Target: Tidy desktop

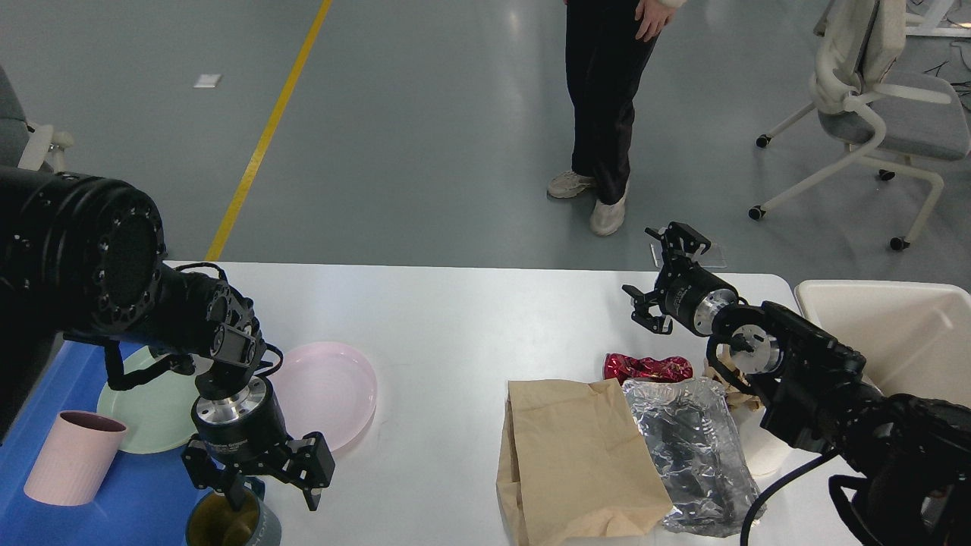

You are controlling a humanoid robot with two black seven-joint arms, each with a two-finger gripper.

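The white desktop (470, 318) carries a pink plate (334, 387), a brown paper bag (576, 455), a silver foil bag (694, 447), a crumpled red wrapper (645, 368) and a dark cup (231, 525) at the front left edge. My left gripper (269, 494) hangs open just above that cup. One of its fingers (227, 493) is above the cup's mouth and the other stands outside to the right. My right gripper (652, 274) is open over the far right of the table, behind the red wrapper, and holds nothing.
A blue tray (45, 394) at the left holds a green plate (148, 406) and a pink cup (72, 455). A cream bin (895, 334) stands past the table's right end. A person (607, 98) and an office chair (872, 98) are on the floor beyond.
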